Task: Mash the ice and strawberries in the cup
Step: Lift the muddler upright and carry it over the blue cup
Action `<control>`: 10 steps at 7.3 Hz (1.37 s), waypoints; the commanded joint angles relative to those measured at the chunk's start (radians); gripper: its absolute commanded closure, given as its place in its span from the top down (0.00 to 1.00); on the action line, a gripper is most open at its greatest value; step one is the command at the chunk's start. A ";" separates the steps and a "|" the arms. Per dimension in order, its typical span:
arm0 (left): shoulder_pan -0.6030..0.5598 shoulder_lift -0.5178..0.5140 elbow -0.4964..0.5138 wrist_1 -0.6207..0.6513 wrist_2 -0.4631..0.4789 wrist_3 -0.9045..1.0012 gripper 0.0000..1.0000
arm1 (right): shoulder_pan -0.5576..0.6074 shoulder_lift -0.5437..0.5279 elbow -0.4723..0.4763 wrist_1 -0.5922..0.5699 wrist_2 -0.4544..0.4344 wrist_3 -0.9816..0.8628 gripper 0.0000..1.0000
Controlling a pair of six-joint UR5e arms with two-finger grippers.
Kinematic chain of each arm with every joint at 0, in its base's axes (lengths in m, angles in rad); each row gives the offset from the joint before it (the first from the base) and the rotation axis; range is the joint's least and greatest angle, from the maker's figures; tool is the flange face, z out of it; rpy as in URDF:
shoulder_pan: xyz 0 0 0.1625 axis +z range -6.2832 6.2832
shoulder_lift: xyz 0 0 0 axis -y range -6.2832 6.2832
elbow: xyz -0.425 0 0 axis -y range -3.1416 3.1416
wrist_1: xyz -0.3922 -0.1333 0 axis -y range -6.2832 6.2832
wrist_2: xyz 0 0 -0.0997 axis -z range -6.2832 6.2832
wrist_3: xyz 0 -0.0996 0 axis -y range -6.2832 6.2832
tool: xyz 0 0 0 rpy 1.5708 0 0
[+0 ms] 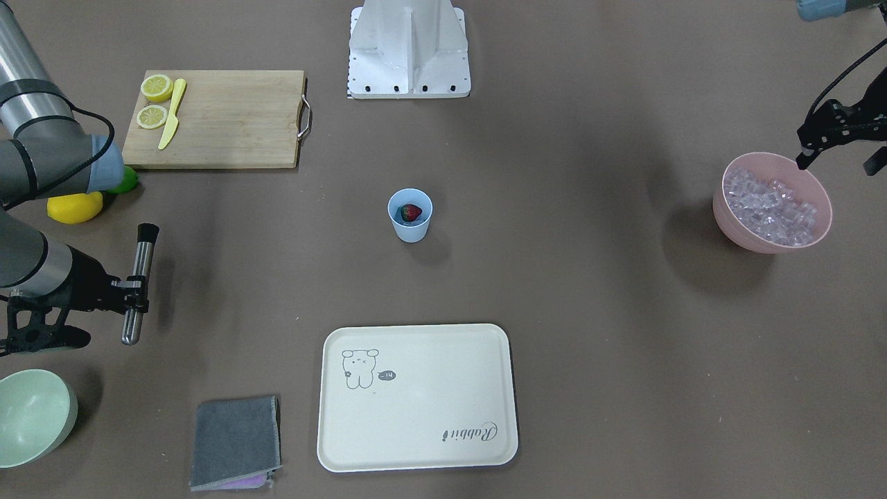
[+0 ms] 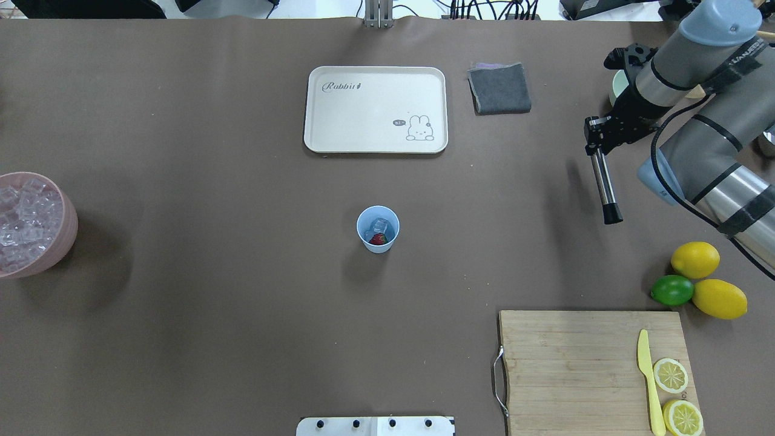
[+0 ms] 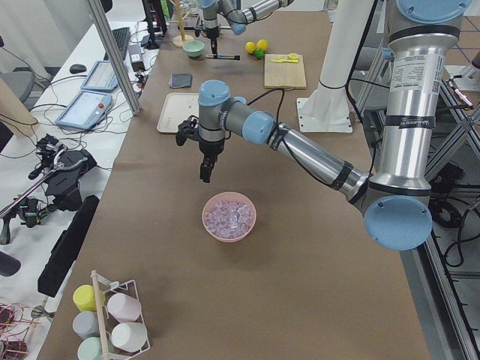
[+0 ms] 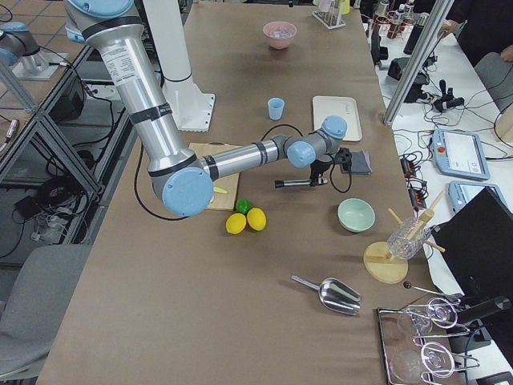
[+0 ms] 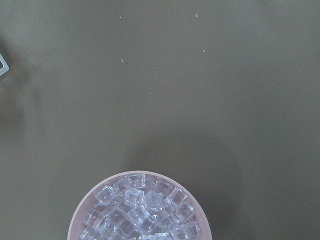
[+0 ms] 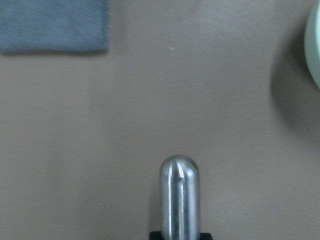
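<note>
The light-blue cup (image 1: 410, 232) stands mid-table and holds a red strawberry (image 1: 411, 213) and an ice cube (image 2: 379, 224); it also shows in the overhead view (image 2: 378, 247). Many more ice cubes (image 1: 769, 208) fill a pink bowl (image 1: 724, 215) at the table's end on my left. My left gripper (image 1: 837, 163) hangs open and empty high above that bowl. My right gripper (image 1: 135, 291) is shut on a steel muddler (image 1: 141, 274) with a black end. It holds the muddler level above the table, far from the cup.
A cream tray (image 1: 416, 416) lies beyond the cup, with a grey cloth (image 1: 235, 440) and a pale green bowl (image 1: 28, 416) beside it. A cutting board (image 1: 229, 118) carries lemon halves and a yellow knife. Lemons (image 2: 695, 259) and a lime (image 2: 672, 290) lie near it.
</note>
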 commanded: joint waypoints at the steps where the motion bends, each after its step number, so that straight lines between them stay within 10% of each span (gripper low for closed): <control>1: 0.000 0.001 0.002 0.000 -0.002 0.000 0.98 | 0.000 0.016 0.206 0.001 -0.035 0.010 0.00; 6: 0.000 0.000 0.010 0.003 -0.009 -0.012 0.98 | -0.176 0.120 0.494 0.042 -0.360 0.236 0.00; 9: 0.002 -0.008 0.021 0.005 -0.009 -0.012 0.98 | -0.511 0.109 0.465 0.442 -0.917 0.309 0.00; 10: 0.002 -0.009 0.024 0.005 -0.009 -0.014 0.98 | -0.559 0.117 0.445 0.479 -0.981 0.306 0.00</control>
